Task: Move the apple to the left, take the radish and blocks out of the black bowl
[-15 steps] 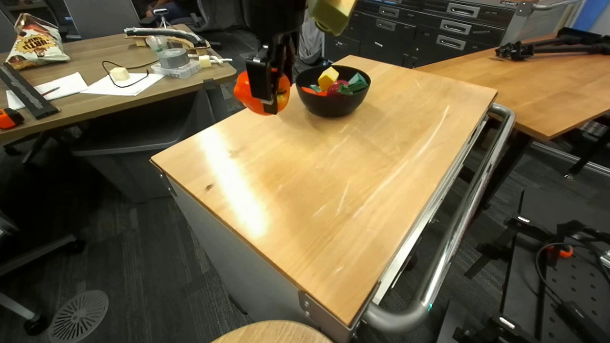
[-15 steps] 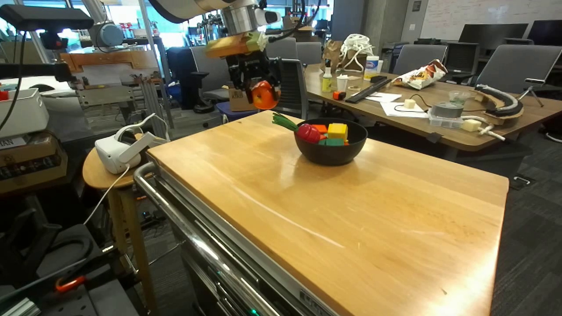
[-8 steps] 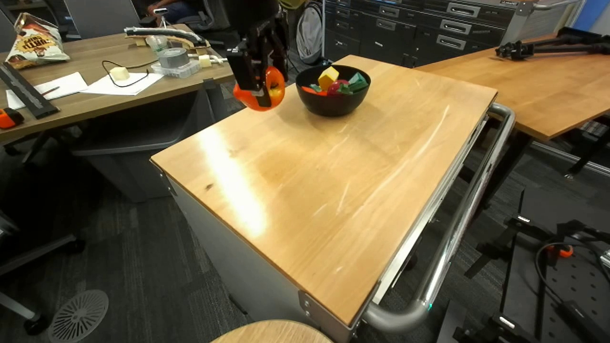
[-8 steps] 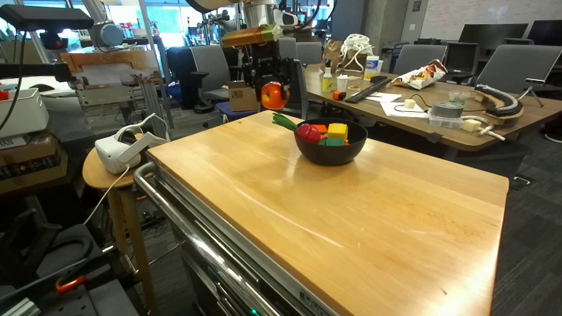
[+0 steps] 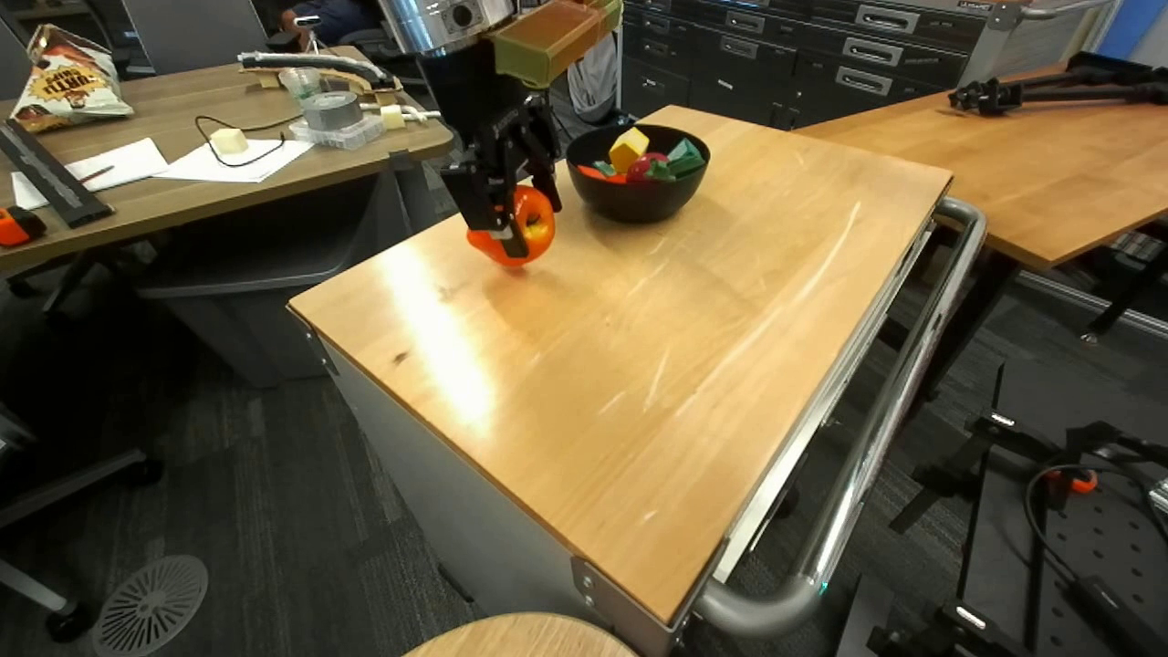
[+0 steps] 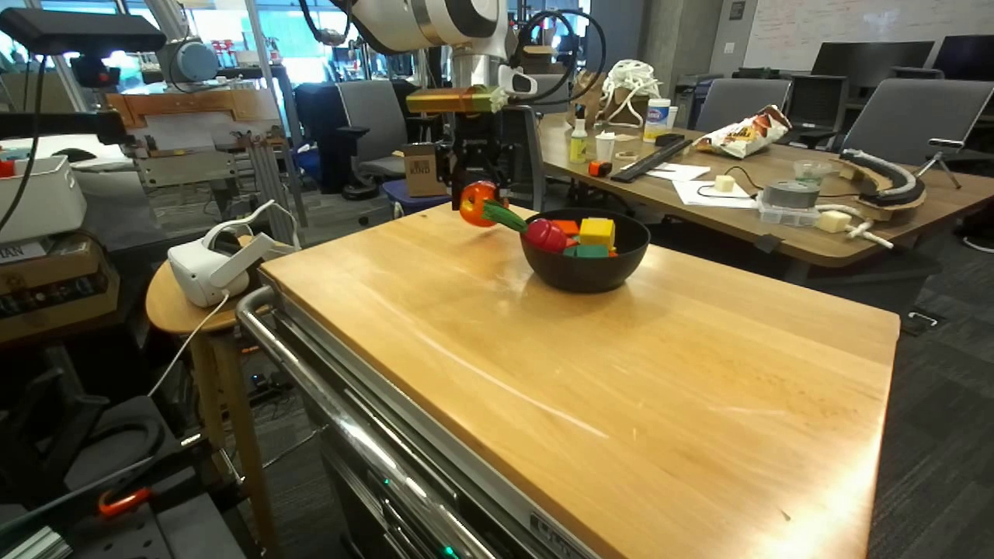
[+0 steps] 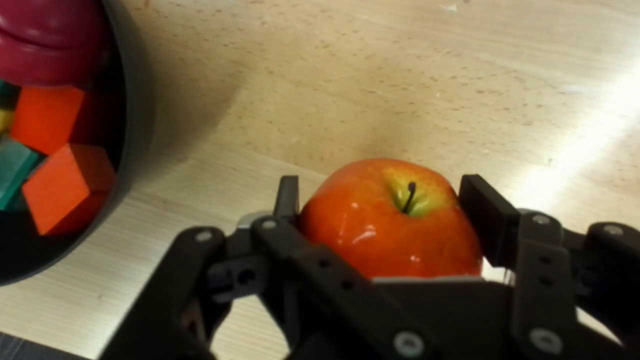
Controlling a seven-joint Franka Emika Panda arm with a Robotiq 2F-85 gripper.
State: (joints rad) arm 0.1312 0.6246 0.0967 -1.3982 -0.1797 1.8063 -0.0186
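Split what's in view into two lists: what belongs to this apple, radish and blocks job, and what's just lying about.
For the job:
apple, held in the gripper
black bowl
radish, in the bowl
blocks, in the bowl

Just lying about:
chip bag
grey tape roll
small bottle
white paper cup

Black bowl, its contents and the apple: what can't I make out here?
Radish: wrist view, cut off by top and left edges.
Black bowl: wrist view, cut off by those same edges.
Apple: wrist view, partly covered by the gripper; in an exterior view, partly behind the radish leaves.
Blocks: both exterior views, partly behind the bowl's wall; full count unclear.
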